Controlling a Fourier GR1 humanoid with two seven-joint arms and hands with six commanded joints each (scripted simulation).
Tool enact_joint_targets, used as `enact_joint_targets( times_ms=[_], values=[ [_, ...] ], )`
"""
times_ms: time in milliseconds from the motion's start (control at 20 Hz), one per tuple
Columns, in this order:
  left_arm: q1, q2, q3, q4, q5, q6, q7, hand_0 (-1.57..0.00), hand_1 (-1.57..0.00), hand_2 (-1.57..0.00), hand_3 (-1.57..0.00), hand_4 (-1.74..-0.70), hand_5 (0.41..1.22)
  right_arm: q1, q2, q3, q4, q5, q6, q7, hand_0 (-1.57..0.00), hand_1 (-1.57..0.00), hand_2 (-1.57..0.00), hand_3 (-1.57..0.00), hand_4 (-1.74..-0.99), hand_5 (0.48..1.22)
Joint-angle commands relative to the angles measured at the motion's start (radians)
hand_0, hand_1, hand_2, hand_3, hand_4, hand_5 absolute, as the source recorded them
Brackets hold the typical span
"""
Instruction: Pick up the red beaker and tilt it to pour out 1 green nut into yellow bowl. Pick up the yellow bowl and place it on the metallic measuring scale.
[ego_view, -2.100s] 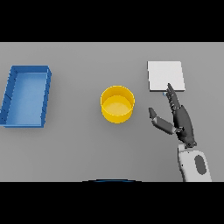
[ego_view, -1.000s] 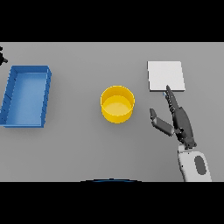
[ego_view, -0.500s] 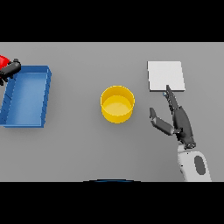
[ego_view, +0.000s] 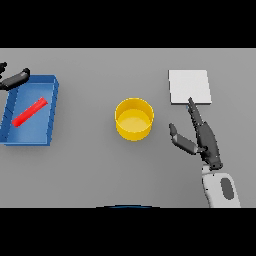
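The red beaker (ego_view: 29, 112) lies on its side, slanted, inside the blue tray (ego_view: 52, 109) at the left. My left hand (ego_view: 16, 79) shows at the left edge just beyond the tray's far corner, fingers straight, apart from the beaker. The yellow bowl (ego_view: 134, 119) stands upright in the middle of the table; its inside shows only yellow. The metallic scale (ego_view: 189, 86) is a pale square plate at the back right. My right hand (ego_view: 204, 136) rests open in front of the scale, to the right of the bowl, fingers pointing at the scale's near edge, thumb out towards the bowl.
The grey table (ego_view: 100, 165) spreads around all items. The blue tray has low walls and holds only the beaker. A wide gap separates tray and bowl.
The left hand came in at the left edge carrying the red beaker. The beaker now lies in the blue tray and the hand is apart from it. The right hand has not moved.
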Motion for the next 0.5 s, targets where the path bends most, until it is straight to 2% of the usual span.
enact_joint_targets(
  times_ms=[0,150,200,250,350,400,450],
  values=[
    [-0.001,-0.005,-0.010,0.009,-0.014,0.000,-0.005,-0.13,-0.11,-0.10,-0.06,-0.76,0.655,0.000,-0.002,0.000,-0.001,0.004,-0.003,-0.001,0.00,0.00,0.00,0.00,-1.305,0.717],
    [0.014,-0.006,-0.013,0.006,-0.038,0.046,-0.037,-0.07,-0.06,-0.05,-0.03,-0.73,0.658,-0.006,-0.009,-0.008,-0.011,-0.014,0.009,0.020,0.00,0.00,0.00,0.00,-1.279,0.713],
    [0.013,-0.017,-0.005,0.019,-0.033,0.055,-0.053,-0.05,-0.04,-0.04,-0.02,-0.73,0.661,-0.020,-0.011,-0.005,-0.010,-0.005,0.006,0.045,0.00,0.00,0.00,0.00,-1.277,0.704],
    [0.017,-0.015,0.002,0.015,-0.028,0.065,-0.060,-0.04,-0.04,-0.03,-0.02,-0.73,0.664,-0.019,-0.014,0.011,-0.021,0.039,-0.016,0.067,0.00,0.00,0.00,0.00,-1.281,0.688],
    [0.013,-0.020,0.003,0.009,-0.034,0.083,-0.072,-0.03,-0.02,-0.02,-0.01,-0.72,0.675,-0.049,-0.040,0.041,-0.032,0.115,-0.030,0.104,0.00,0.00,0.00,0.00,-1.222,0.662],
    [0.020,-0.016,0.010,0.007,-0.028,0.087,-0.085,-0.02,-0.02,-0.02,-0.01,-0.72,0.682,-0.074,-0.058,0.047,-0.025,0.107,0.003,0.093,0.00,0.00,0.00,0.00,-1.190,0.663],
    [0.017,-0.027,0.012,0.011,-0.025,0.093,-0.086,-0.02,-0.01,-0.01,-0.01,-0.72,0.685,-0.107,-0.073,0.064,-0.004,0.108,0.039,0.059,-0.01,0.00,0.00,0.00,-1.167,0.672]
  ],
)
